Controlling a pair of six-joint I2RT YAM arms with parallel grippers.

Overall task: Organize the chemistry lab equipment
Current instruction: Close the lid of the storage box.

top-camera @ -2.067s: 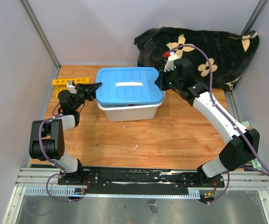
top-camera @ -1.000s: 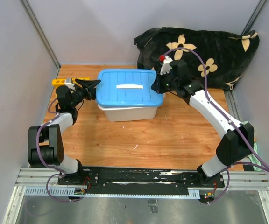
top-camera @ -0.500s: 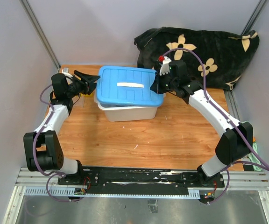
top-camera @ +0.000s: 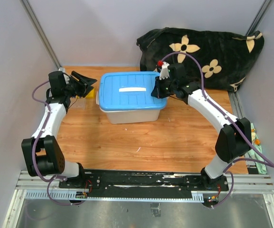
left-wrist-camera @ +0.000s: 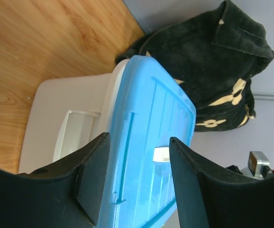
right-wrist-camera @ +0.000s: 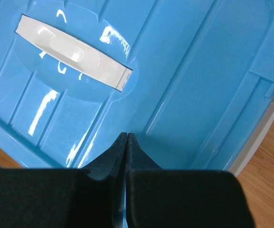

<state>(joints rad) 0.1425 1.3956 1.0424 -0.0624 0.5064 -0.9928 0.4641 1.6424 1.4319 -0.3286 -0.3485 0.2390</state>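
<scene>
Where the wooden table (top-camera: pixel 151 137) meets its back left corner, a sliver of the yellow holed tube rack (top-camera: pixel 86 94) shows, the one piece of lab equipment that can be made out. It lies on the wood just below the left gripper (top-camera: pixel 92 84), largely hidden by it, and just left of the white plastic bin (top-camera: pixel 132 115). That gripper points right toward the left edge of the blue lid (top-camera: pixel 127 99) with its jaws spread. In the left wrist view the left gripper (left-wrist-camera: pixel 139 142) has nothing between its fingers (left-wrist-camera: pixel 92 185), and the lid's edge and the bin's white wall show beyond the gap; whether the tips touch the lid cannot be told. The rack does not appear in that view. The right gripper (top-camera: pixel 154 93) reaches in from the other side, over the lid's right edge, well apart from the rack with the whole bin between them. Its jaws are pressed together and pinch nothing; in the right wrist view the right gripper (right-wrist-camera: pixel 126 135) points down at the ribbed blue surface, the white handle (right-wrist-camera: pixel 73 52) up and to the left of the tips. The black flowered blanket (top-camera: pixel 208 47) is bunched at the back right, behind the right arm.
</scene>
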